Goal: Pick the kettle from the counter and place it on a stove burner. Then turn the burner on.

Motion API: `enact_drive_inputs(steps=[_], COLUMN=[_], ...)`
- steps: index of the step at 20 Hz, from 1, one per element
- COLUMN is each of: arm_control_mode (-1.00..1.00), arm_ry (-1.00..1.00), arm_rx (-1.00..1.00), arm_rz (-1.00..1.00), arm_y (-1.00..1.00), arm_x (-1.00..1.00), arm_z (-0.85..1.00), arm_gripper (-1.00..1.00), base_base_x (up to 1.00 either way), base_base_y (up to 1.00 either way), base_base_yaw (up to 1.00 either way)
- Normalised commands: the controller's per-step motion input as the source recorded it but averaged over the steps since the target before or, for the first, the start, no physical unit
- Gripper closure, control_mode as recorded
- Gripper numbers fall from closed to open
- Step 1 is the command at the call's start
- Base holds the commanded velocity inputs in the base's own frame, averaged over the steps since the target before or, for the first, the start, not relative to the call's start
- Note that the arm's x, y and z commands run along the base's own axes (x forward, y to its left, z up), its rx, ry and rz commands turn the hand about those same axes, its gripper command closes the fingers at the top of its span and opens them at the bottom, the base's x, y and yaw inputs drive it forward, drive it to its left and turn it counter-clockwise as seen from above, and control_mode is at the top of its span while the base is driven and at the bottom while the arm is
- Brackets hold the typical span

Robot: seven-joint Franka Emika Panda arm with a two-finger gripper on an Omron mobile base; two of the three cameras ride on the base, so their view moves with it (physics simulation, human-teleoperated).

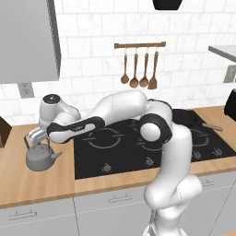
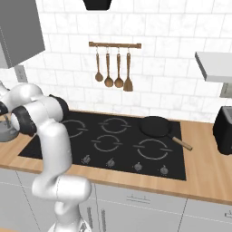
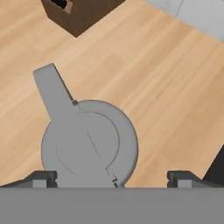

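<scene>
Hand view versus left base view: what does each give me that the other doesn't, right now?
Hand view alone: the kettle from straight above, handle running diagonally across the lid, spout toward lower right, jaws spread wide on either side, and a brown box beyond.

Left base view alone: the stove, the frying pan, hanging utensils, and the arm reaching left.

Both: the kettle standing on the counter.

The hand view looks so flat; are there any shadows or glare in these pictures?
Hand view: the kettle is evenly grey with no glare, and the counter shows soft, slightly blurred grain. Left base view: no shadow shows under the kettle and the arm has soft shading. Right base view: the stove glass shows no reflections.
</scene>
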Motion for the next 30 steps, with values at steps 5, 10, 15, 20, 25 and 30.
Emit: enact_drive_inputs(steps=[5,10,15,20,25,30], arm_control_mode=[-1.0,-1.0,-1.0,-1.0,-1.0,-1.0], arm_ry=[0.0,0.02,0.0,-0.06,-0.24,-0.27], arm_rx=[-0.01,0.0,0.0,0.0,0.0,0.01], arm_rz=[0.0,0.0,0.0,0.0,0.0,-0.03], arm_y=[0.06,0.01,0.0,-0.19,-0.79,-1.0], arm_x=[0.13,0.08,0.0,-0.05,-0.45,-0.23], arm_z=[-0.21,-0.05,0.0,0.0,0.0,0.19], arm_gripper=[-1.0,1.0,1.0,1.0,1.0,1.0], base_base_x=[0.0,0.0,0.0,0.0,0.0,0.0], base_base_y=[0.0,0.0,0.0,0.0,0.0,0.0], base_base_yaw=[0.0,0.0,0.0,0.0,0.0,0.0])
